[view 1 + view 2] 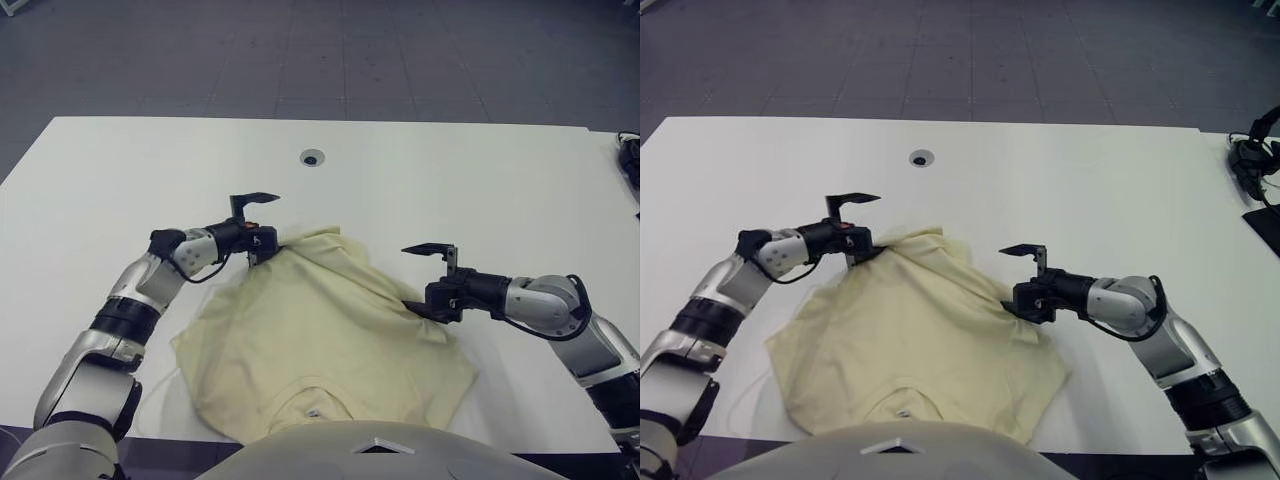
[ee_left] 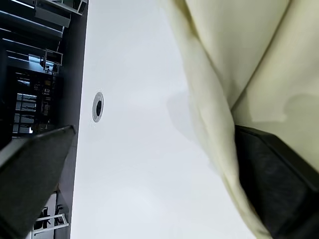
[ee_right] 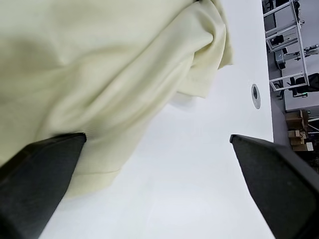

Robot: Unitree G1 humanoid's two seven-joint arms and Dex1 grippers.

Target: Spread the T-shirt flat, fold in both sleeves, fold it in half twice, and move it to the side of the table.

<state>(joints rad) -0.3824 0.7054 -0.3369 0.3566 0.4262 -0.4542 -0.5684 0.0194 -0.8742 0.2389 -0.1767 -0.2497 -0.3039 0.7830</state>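
A pale yellow T-shirt point(image 1: 320, 340) lies rumpled on the white table point(image 1: 450, 180), close to the front edge. My left gripper point(image 1: 258, 228) is open at the shirt's far left corner. One finger is raised above the table and the other sits at the cloth's edge. In the left wrist view the cloth point(image 2: 239, 59) drapes against that lower finger point(image 2: 284, 184). My right gripper point(image 1: 432, 282) is open at the shirt's right edge, one finger up and the other low against the fabric. The right wrist view shows the bunched cloth point(image 3: 99, 64) beside its spread fingers.
A round cable hole point(image 1: 312, 157) sits in the table at the back centre. Black gear with cables point(image 1: 1252, 155) rests at the table's far right edge. Bare tabletop stretches behind and to both sides of the shirt.
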